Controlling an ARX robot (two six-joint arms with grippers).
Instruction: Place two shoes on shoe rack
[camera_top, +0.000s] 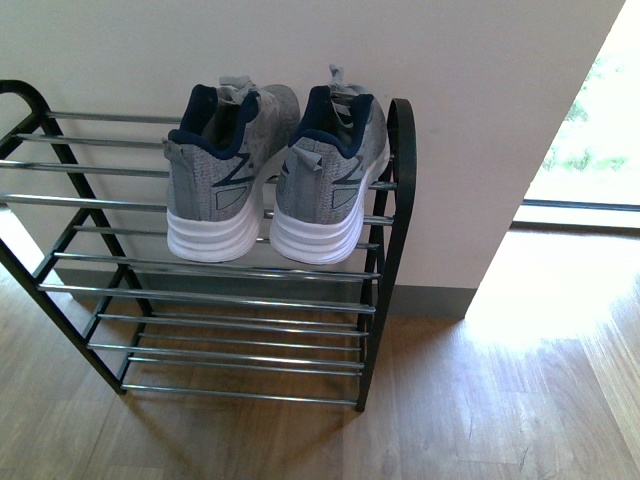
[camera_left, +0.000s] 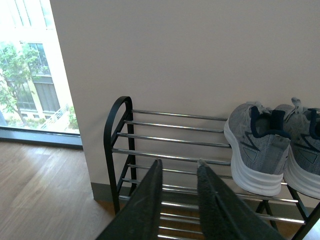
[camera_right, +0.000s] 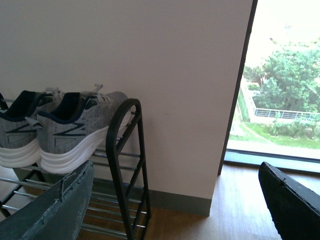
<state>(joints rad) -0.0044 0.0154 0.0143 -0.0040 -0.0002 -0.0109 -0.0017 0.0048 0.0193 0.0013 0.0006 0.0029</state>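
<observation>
— Cloth or leather up there?
— Cloth. I see matt grey knit on the left shoe (camera_top: 222, 160) and the right shoe (camera_top: 338, 165), over smooth white foam-like soles.
— And the metal?
— The shoe rack (camera_top: 405, 200) has a black-coated metal frame and shiny chrome bars. The floor (camera_top: 480, 410) is smooth wood with a soft sheen. My left hand (camera_left: 179, 167) has dark, matt, rough-faced fingers (camera_left: 212, 205).

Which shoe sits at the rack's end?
The front view's right-hand shoe, beside the rack's black end loop; the other shoe stands on its left.

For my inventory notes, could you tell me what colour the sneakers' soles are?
White soles, clearest in the front view.
</observation>
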